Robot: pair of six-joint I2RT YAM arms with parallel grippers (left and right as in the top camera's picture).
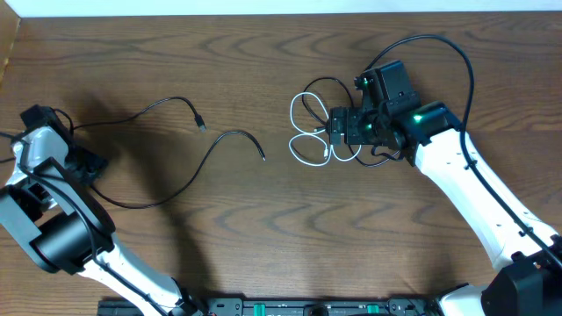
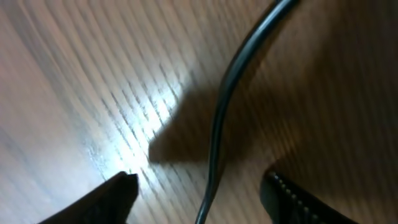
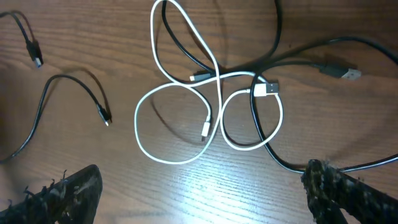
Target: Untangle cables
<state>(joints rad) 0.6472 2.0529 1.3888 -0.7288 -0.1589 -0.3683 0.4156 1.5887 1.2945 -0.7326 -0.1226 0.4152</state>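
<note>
Right gripper: claw spread, empty, over knot. White cable lies looped, tangled black cable threaded through.

Step, likely: part this pair. You need to pinch one strand near its plug and draw it clear.

Far left, left gripper: spread, straddling stretched-out black cable, not pinching.

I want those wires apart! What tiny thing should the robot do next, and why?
Probably lower the right gripper and pinch the white cable. The gripper hangs open right above that cable, which crosses a black cable in loops, while the other black cable already lies apart on the left.
</note>
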